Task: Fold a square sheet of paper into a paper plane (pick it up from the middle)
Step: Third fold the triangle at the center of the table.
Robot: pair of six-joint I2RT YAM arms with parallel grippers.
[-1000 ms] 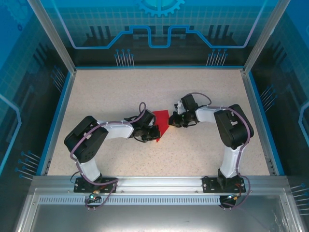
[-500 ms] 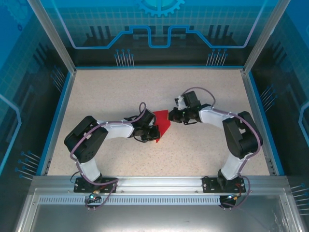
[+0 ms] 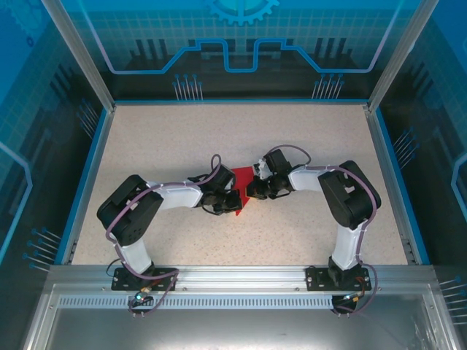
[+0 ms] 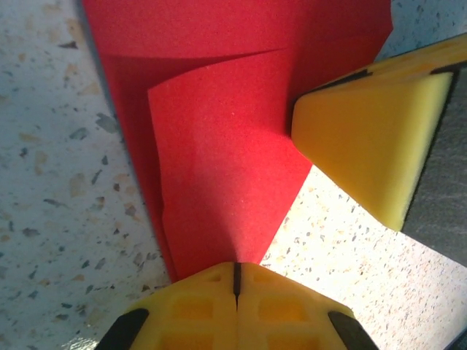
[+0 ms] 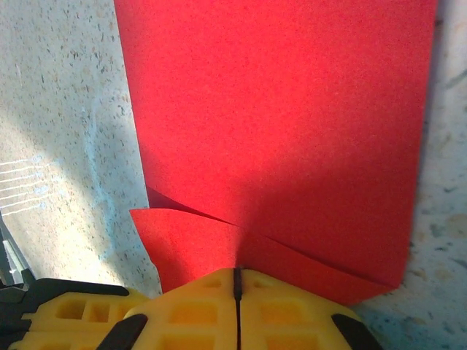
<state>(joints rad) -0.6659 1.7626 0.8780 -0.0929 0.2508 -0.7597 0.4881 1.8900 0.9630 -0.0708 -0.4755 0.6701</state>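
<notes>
One folded red sheet [image 4: 219,168] touches the closed left end effector [image 4: 235,281] and closed right end effector [image 5: 236,284].

Square sheet of paper [image 5: 292,124]: thin red paper, matt, fine-grained face; creases crisp, flap edges clean-cut.
Surface [image 3: 182,138]: pale speckled top, dark and tan flecks, matt, faintly gritty (stone look, true material unclear).
My jaws: yellow plastic, matt, moulded grid pockets; black plastic behind them.
My arm shells [image 3: 179,195]: white plastic, smooth, mild gloss; joint housings black plastic, satin.
Cable [image 3: 214,166]: purple sheath, smooth.
Front rail [image 3: 241,275]: bare metal, brushed, dull sheen.
Back panel [image 3: 241,44]: blue, glossy, printed line pattern.
</notes>
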